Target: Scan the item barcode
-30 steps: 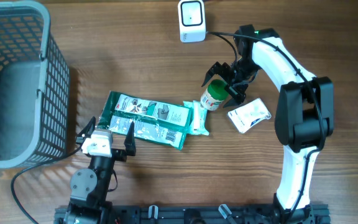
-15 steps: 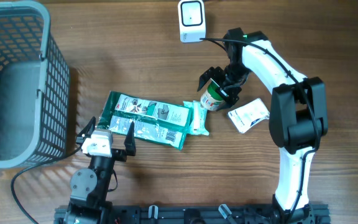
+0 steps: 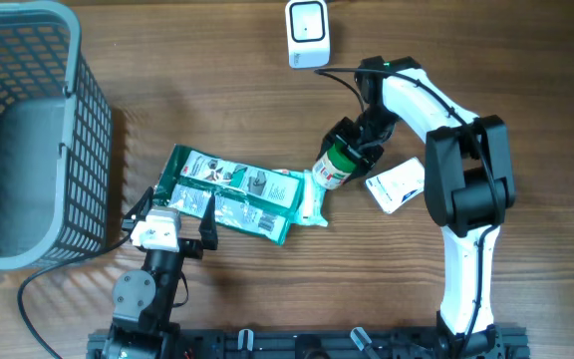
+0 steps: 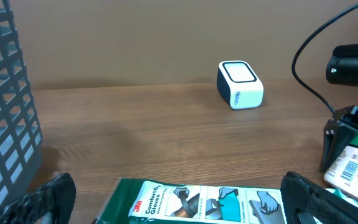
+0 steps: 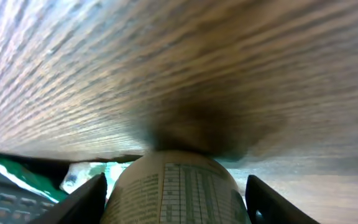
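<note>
Right arm (image 3: 419, 95) bent low, right jaws straddling bottle (image 3: 332, 168), grip closed, left jaws spread wide

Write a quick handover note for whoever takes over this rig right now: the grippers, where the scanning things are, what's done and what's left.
Left gripper: jaws wide open, empty, at the near edge of the glove packs.
Right gripper: jaws on either side of the green-capped bottle, which lies on the table; they grip it now.
Scanner: white unit at the far side of the table, beyond the bottle.
Done: the right arm is at the bottle.
Left: lift the bottle, and present its barcode label to the scanner.
</note>
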`<state>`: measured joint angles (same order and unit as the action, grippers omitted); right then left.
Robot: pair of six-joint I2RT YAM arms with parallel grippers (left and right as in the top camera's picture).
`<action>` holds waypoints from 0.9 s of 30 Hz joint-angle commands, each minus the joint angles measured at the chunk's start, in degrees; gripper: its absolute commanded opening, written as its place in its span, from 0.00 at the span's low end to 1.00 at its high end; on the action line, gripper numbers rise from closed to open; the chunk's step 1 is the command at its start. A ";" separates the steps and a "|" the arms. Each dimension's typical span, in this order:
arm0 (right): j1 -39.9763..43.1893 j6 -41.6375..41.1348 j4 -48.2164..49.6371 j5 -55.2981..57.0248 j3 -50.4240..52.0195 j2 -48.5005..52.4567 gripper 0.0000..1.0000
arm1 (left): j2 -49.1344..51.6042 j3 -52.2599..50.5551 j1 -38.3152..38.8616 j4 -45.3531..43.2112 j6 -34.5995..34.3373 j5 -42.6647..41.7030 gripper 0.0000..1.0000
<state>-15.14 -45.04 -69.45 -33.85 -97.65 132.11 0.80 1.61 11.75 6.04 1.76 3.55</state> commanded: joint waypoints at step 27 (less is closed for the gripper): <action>-13.14 26.84 -22.73 -21.03 -16.35 -12.94 0.52 | -0.26 -0.28 0.37 -0.20 -0.76 0.59 1.00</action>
<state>-24.43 -12.78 -91.92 -51.64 -112.86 127.50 0.80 1.61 11.75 6.04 1.76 3.57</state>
